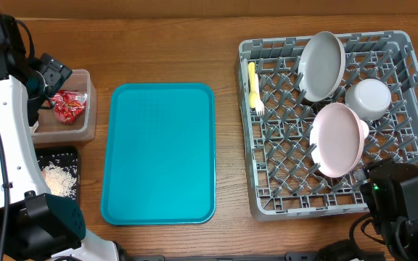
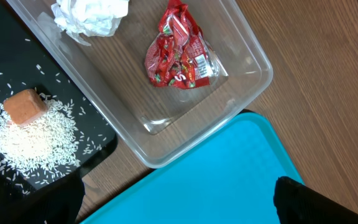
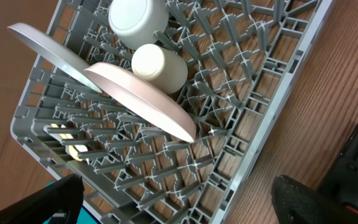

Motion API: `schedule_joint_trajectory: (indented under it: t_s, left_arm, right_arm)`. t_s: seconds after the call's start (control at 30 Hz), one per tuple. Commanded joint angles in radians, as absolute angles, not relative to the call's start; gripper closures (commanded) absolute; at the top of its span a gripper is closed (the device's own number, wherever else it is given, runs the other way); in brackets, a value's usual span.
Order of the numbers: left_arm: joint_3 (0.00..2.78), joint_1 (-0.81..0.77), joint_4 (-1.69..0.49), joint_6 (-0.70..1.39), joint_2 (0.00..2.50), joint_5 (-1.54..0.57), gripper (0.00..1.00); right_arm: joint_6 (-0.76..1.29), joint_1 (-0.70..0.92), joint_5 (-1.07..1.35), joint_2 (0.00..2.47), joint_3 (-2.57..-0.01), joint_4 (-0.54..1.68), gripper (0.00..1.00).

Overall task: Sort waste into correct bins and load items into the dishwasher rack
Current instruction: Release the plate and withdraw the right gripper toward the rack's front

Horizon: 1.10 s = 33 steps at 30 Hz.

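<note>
My left gripper (image 2: 179,204) and right gripper (image 3: 179,200) spread wide and empty, the wrappers (image 2: 178,57) lie in the tub (image 2: 261,59) at far left: light, crinkly, slippery, best pinched at the bunched middle, I judge.

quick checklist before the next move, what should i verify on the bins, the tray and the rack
1. Napkin and red wrapper in the clear tub: ok.
2. Orange cube and rice in the black tray: ok.
3. Nothing left to sort on the teal tray: ok.
4. White plate, pink plate, bowl, cup and yellow spoon in the rack: ok.
5. Left jaws and right jaws open, holding nothing: ok.
</note>
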State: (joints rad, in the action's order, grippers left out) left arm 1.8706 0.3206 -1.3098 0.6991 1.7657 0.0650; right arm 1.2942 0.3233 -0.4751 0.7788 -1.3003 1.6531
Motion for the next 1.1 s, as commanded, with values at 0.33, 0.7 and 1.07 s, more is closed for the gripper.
schedule_joint_trajectory:
  t_s: [0.33, 0.7, 1.07]
  left_arm:
    - [1.869, 0.320, -1.308, 0.695, 1.766, 0.078, 0.00]
    - [1.869, 0.320, -1.308, 0.695, 1.766, 0.078, 0.00]
    - [1.869, 0.320, -1.308, 0.695, 1.766, 0.078, 0.00]
  right_arm:
    - [1.309, 0.313, -0.509, 0.763, -1.267, 1.627, 0.00]
    - [0.787, 0.095, -0.293, 0.440, -0.746, 0.971, 0.00]
    - [0.554, -0.014, -0.031, 0.163, -0.206, 0.326, 0.00]
